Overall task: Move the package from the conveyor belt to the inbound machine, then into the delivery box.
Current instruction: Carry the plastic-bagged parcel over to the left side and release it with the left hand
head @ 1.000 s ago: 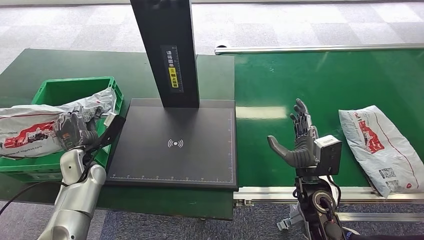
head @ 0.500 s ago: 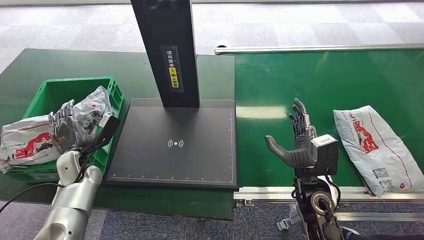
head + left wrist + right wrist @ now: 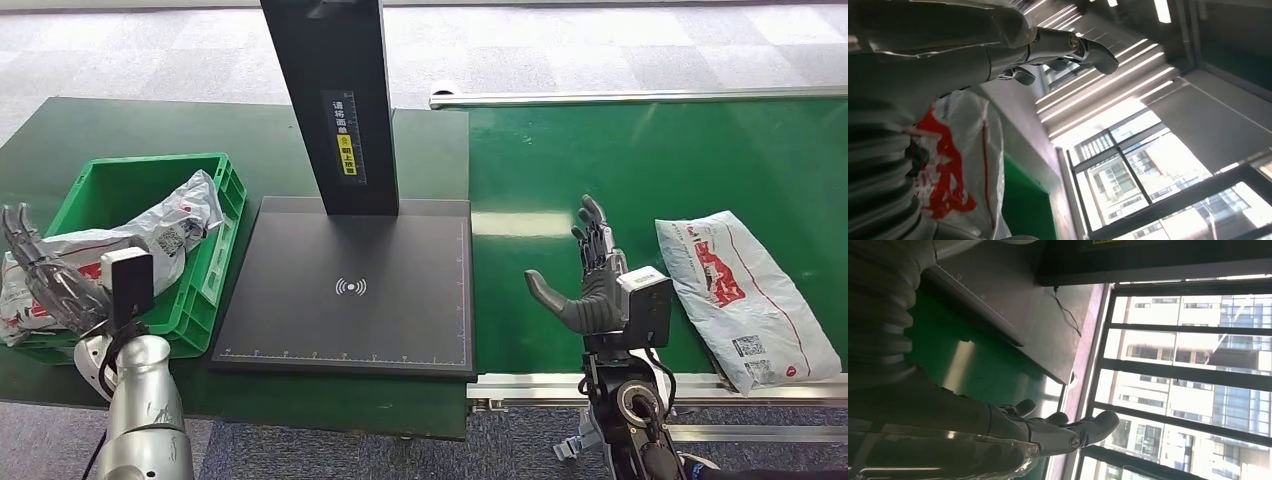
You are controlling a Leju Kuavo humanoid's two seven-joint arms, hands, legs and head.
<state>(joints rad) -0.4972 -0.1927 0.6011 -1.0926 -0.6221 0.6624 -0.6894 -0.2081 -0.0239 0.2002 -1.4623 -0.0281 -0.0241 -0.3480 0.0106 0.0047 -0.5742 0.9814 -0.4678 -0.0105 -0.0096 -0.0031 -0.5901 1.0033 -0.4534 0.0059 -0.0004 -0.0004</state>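
A grey package with red print (image 3: pixel 150 235) is seen lying in the green delivery box (image 3: pixel 215 195) at the left of the dark green table (image 3: pixel 60 130), with its far end propped on the box's right wall and its near end spilling over the box's left front edge. The left hand (image 3: pixel 48 280) is held just in front of that near end, fingers spread apart and empty; whether the fingertips touch the bag cannot be told. In the left wrist view the same red-printed bag (image 3: pixel 955 165) is seen just beside the hand, with the fingers (image 3: pixel 1073 50) extended clear of it.

The black inbound machine (image 3: pixel 350 290) with its upright post is placed between the box and the green conveyor belt (image 3: pixel 640 150).

A second grey package (image 3: pixel 745 295) is seen lying flat on the belt at the right. The right hand (image 3: pixel 590 275) is raised over the belt just to the left of it, palm turned toward the machine, fingers apart, nothing held, not touching the bag. In the right wrist view the fingers (image 3: pixel 1083 427) are seen stretched out over the belt.
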